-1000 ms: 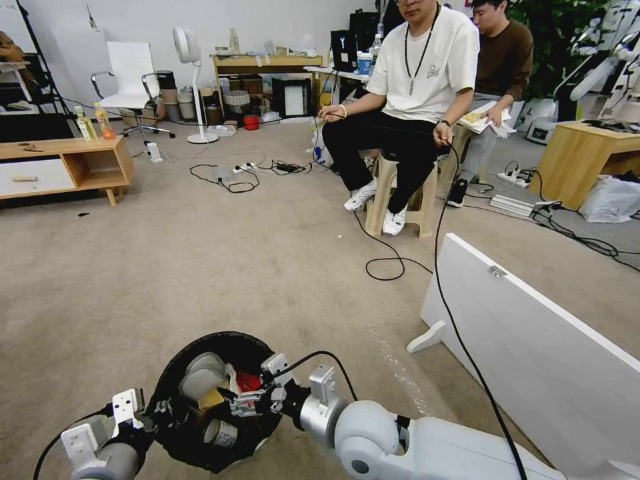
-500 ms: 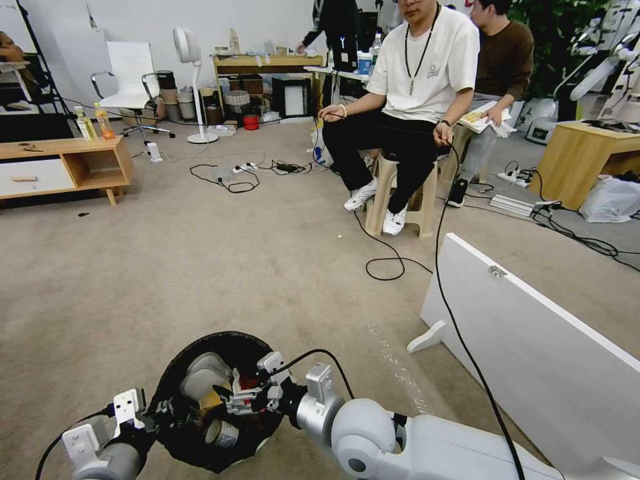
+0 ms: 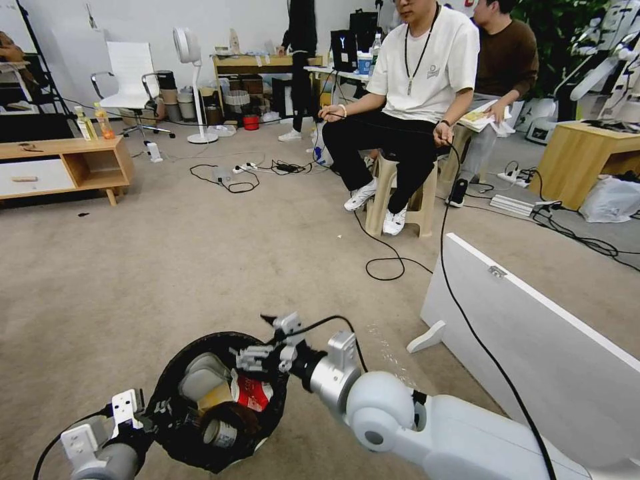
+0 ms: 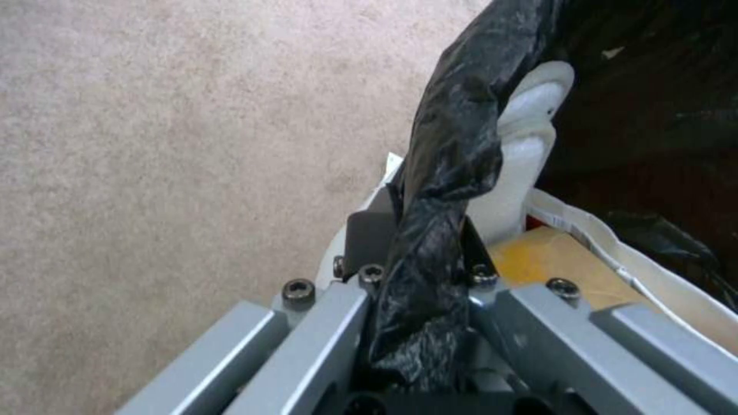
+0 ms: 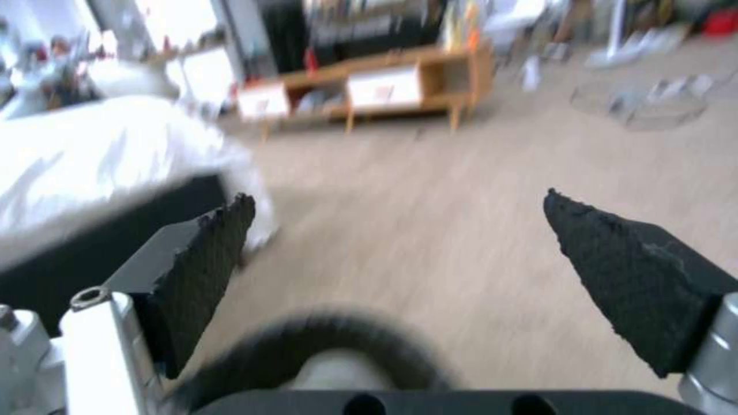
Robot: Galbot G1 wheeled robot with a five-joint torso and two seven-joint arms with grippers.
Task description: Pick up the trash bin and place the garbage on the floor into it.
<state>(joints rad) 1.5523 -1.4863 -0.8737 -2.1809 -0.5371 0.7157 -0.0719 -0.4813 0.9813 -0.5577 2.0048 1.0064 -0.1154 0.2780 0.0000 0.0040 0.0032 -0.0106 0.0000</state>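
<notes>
Beige carpet runs across the floor [image 3: 200, 267], and no loose garbage shows on the stretch around the trash bin [image 3: 217, 400] — at least none the head view catches. That bin hangs low and close in front of the robot, its black bag [image 4: 438, 190] pinched at the rim by the left gripper [image 4: 419, 300], whose fingers are clamped on the plastic and the white edge. Inside lie a red-and-white packet [image 3: 252, 392], a brown paper bag [image 3: 215, 398] and some smooth, pale, rounded pieces stacked together. Just above the bin's far rim the right gripper [image 5: 392, 242] is empty, its black pads [image 5: 204, 253] spread wide apart. By my reading the collecting is largely done — what remains, if anything, lies outside these views.
</notes>
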